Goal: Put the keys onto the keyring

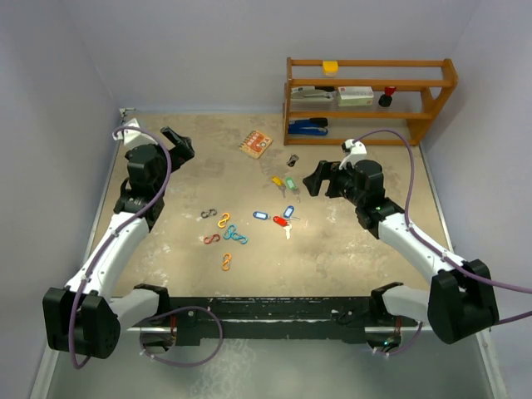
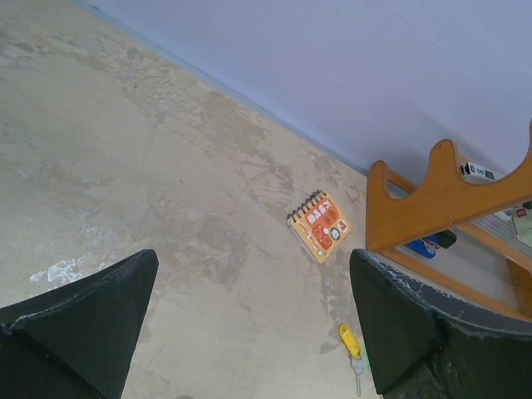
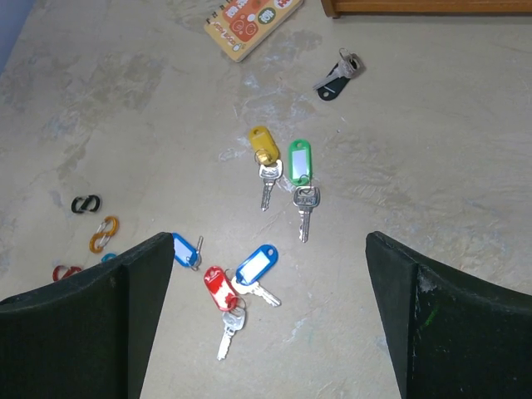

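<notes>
Overhead, the left claw point(image 1: 179, 143) hangs wide open and empty over the far left of the counter point(image 1: 349, 249), well apart from the keys point(image 1: 288, 212), which lie loose near the counter's middle. A yellow-tagged key point(image 1: 278, 180) and a green-tagged key point(image 1: 291, 184) lie side by side, a black-tagged key point(image 1: 293, 160) lies beyond them, and a red-tagged key point(image 1: 280, 221) lies between two blue-tagged ones nearer the arms. The right claw point(image 1: 311, 180) is likewise spread fully, gripping nothing, just right of the yellow and green pair. Coloured wire clips point(image 1: 235, 235) are scattered left of the keys, a small notebook point(image 1: 255, 144) lies farther back, and a wooden rack point(image 1: 370, 83) stands at the far right. From the left wrist, the fingers point(image 2: 83, 328) stand far apart over bare counter, with the notebook point(image 2: 318, 226) ahead and the yellow-tagged key point(image 2: 350, 341) near the right-hand finger. From the right wrist, the parted fingers point(image 3: 91, 324) frame the red-tagged key point(image 3: 220, 289) and a blue-tagged one, untouched below. The yellow-tagged key point(image 3: 264, 145) and the green-tagged key point(image 3: 300, 160) lie farther ahead.
</notes>
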Available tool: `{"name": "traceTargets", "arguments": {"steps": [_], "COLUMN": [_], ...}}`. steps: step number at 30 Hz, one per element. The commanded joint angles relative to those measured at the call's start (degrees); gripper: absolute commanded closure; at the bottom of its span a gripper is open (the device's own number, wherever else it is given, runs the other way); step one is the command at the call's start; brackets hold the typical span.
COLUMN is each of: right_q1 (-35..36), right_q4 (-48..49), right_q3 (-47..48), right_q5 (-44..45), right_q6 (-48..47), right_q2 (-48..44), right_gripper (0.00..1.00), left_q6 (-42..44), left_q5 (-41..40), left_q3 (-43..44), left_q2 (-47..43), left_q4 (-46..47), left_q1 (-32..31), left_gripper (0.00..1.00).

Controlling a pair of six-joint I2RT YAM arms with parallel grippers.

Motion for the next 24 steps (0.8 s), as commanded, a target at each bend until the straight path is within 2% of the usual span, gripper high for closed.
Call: {"name": "traceTargets", "arguments": {"steps": [1,17,24], "right_q1": [0.23,0.37,2.64], "right_q4": [0.80,-1.86,-4.30], "right_q3": [2.40,4.11,6.10], "right_q5": [0.43,0.79,0.72], "right_q6": [-0.79,-1.25,-2.56], "right_q2": [-2.01,0.20,6.01], "right_gripper": [0.00,0.00,0.02], "left_q6": [-0.66,0.16,2.49], "left_q5": [-0.77,1.55,-1.85], "left_q3": [0.41,-0.60,0.27], "left_q2": [-1.56,-0.19,4.86], "left_q4": [2.86,3.59,-2.69], "left_q1": [-0.35,-0.32,-3.79], "left_gripper": [0.05,0.05,0.10]}}
